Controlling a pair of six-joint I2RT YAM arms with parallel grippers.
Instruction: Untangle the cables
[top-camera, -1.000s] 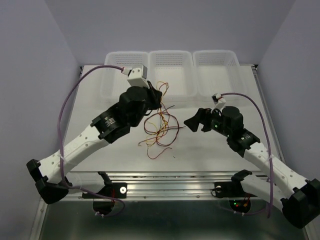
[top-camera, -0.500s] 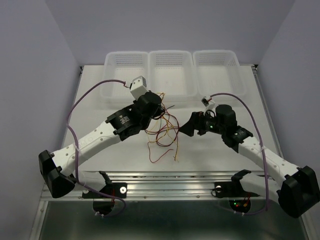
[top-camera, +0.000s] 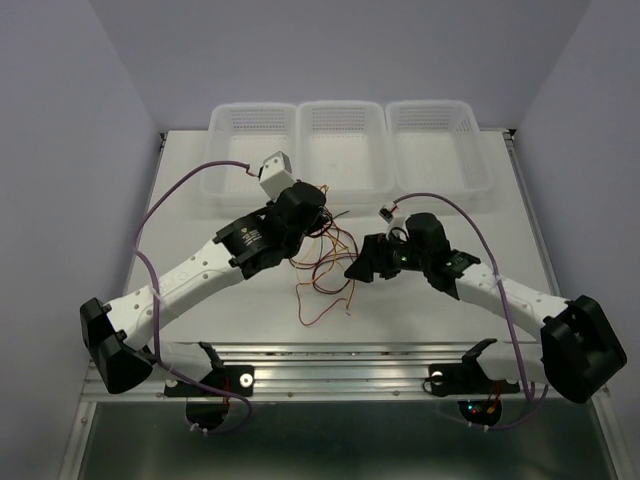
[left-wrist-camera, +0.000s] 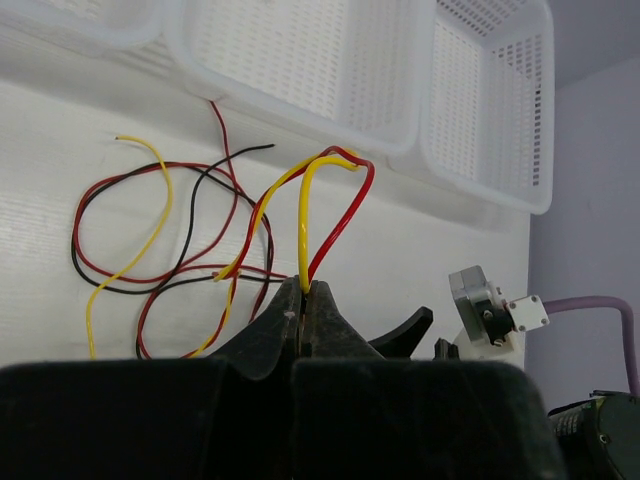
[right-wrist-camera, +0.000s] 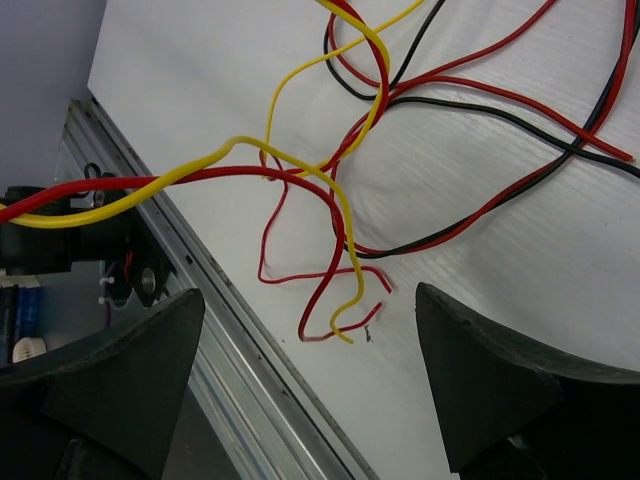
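Pinching two of the cables (top-camera: 322, 262) between closed fingers, the left gripper (left-wrist-camera: 305, 292) holds a yellow wire (left-wrist-camera: 303, 215) and a red wire (left-wrist-camera: 345, 215) lifted in a loop off the table (top-camera: 450, 200), near the baskets (top-camera: 345, 135). The right gripper (right-wrist-camera: 310, 300) hangs spread wide and empty over the near right part of the bundle, gripping nothing. The rest of the red, yellow and black wires lie in the middle of the table as loose loops that cross one another at several places. By my reading the job is at an early stage: one pair is raised, yet no wire lies apart from the others, so nearly all the separating remains.
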